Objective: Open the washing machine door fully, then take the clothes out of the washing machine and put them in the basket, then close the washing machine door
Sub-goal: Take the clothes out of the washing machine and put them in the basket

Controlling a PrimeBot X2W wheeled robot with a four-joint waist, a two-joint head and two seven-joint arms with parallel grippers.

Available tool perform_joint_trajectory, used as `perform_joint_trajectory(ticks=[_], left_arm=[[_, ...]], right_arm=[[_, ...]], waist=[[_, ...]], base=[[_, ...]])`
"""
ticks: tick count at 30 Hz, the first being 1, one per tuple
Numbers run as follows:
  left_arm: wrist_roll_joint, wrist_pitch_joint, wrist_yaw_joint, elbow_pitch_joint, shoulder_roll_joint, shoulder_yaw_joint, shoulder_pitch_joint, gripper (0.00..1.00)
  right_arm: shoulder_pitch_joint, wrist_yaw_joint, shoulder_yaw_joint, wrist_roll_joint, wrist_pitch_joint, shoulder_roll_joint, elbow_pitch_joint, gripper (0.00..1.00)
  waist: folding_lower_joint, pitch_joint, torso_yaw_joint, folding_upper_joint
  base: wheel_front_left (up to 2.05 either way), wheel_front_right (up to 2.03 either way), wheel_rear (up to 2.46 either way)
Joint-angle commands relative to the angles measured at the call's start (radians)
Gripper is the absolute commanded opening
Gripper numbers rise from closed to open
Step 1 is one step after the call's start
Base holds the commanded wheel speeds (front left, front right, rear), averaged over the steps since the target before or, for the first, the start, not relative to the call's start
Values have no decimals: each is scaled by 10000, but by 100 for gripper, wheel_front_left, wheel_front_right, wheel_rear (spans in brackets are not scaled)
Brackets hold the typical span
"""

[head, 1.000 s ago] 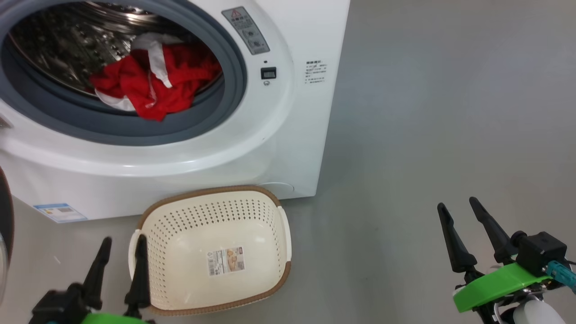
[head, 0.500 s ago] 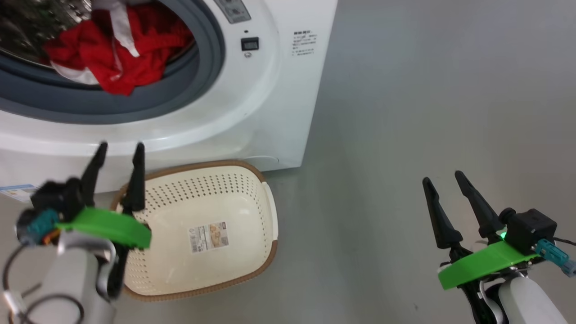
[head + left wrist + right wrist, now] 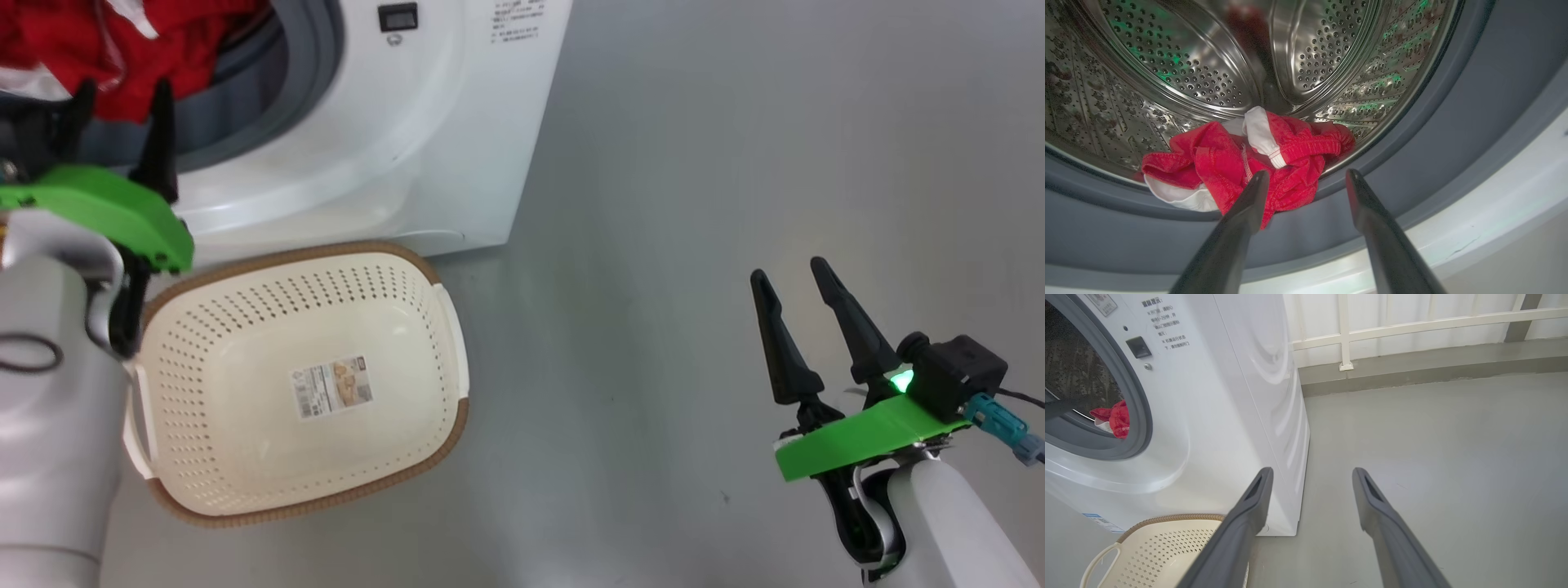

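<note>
Left wrist view: left jaws spread wide, aimed at the red clothes (image 3: pixel 1237 163) bunched at the front lip of the steel drum (image 3: pixel 1167 61), looks like lining up a grab. Perforated basket (image 3: pixel 204 327) sits just under the washing machine (image 3: pixel 408 122) opening for a short drop. Right jaws spread, idle.

Red clothes (image 3: pixel 1241 163) before spread left claw (image 3: pixel 1306 179)

The basket (image 3: pixel 392 327) and washing machine (image 3: pixel 457 122) are looked down on from the head, while the clothes (image 3: pixel 1224 159), shared by all views, are seen close from the left wrist and far from the right.
</note>
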Motion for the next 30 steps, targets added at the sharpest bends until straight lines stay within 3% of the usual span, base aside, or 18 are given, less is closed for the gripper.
perform_joint_trajectory(ticks=[1, 14, 30], left_arm=[[-3, 24, -56, -22, 487, 136, -360, 100], [121, 803, -56, 2022, 992, -895, -2657, 100], [187, 1044, -56, 3142, 1599, -1902, -3986, 100]], right_arm=[[-149, 63, 235, 35, -65, -12, -270, 100], [-626, 63, 517, 140, -65, 256, -342, 100], [-868, 63, 536, 164, -65, 407, -491, 100]], waist=[[0, 366, -203, 0], [0, 1199, -734, 0], [0, 1765, -1160, 0]], base=[[0, 0, 0], [0, 0, 0], [0, 0, 0]])
